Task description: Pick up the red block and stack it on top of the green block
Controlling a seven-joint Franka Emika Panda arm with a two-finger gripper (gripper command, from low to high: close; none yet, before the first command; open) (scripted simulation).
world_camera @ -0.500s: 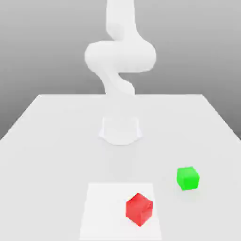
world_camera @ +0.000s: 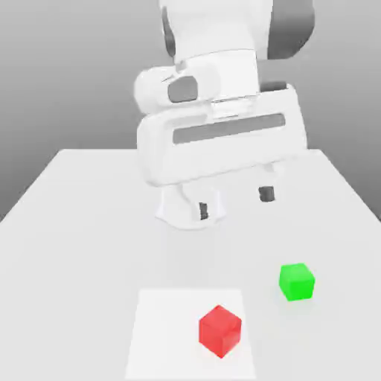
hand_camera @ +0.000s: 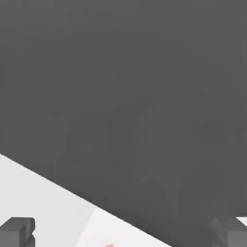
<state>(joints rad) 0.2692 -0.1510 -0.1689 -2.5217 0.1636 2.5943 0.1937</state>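
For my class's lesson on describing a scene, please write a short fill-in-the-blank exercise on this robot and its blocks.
The red block rests on a ____ sheet.
The block off the sheet is ____.
The gripper's jaws stand ____, not shut.
The number of blocks stacked on the green block is ____.

Missing words: white; green; open; zero.

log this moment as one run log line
gripper: open, empty, raised | red cube: on white square | green cube: on table | stack: not started
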